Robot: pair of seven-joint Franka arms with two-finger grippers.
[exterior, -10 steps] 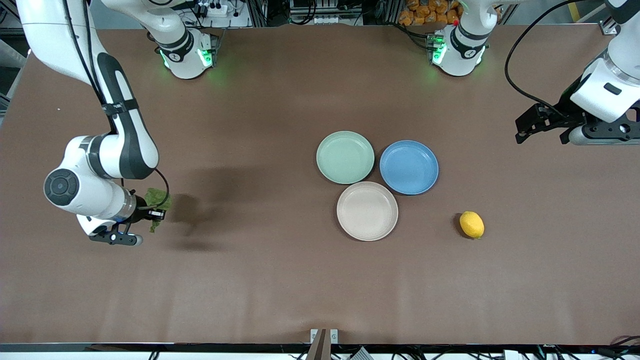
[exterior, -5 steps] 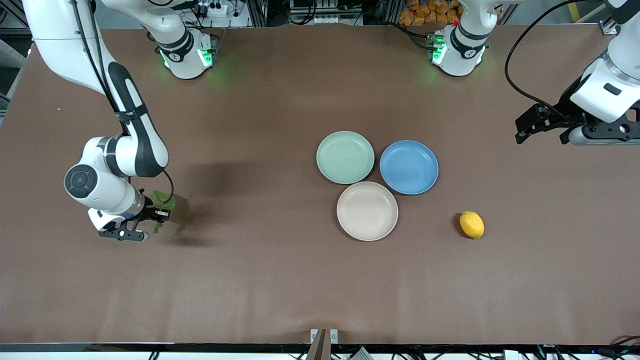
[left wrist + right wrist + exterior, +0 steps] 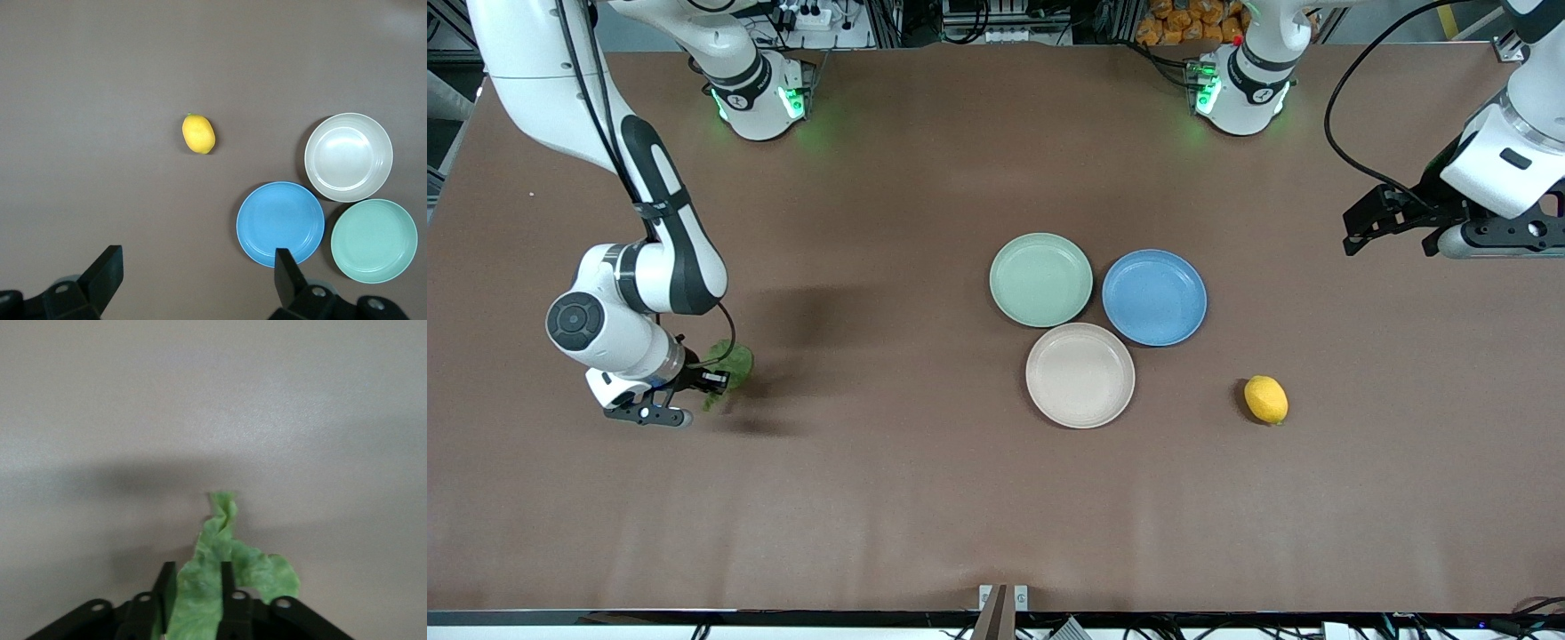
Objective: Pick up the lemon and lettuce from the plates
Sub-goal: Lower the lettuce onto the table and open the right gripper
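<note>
Right gripper (image 3: pixel 694 384) with the lettuce (image 3: pixel 729 366) between its fingers has shifted toward the mint green plate (image 3: pixel 1040 279) and dropped lower over the table (image 3: pixel 925 498). Lettuce shadow has closed up against the leaf. Its fingers now stand slightly parted around the leaf in the right wrist view.

Lettuce (image 3: pixel 729 366) at right gripper (image 3: pixel 710 380)

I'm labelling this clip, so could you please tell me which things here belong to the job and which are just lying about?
Job:
- lemon, on the table
- lettuce, between the right hand's fingers
- mint plate
- beige plate

Lying about:
- blue plate
</note>
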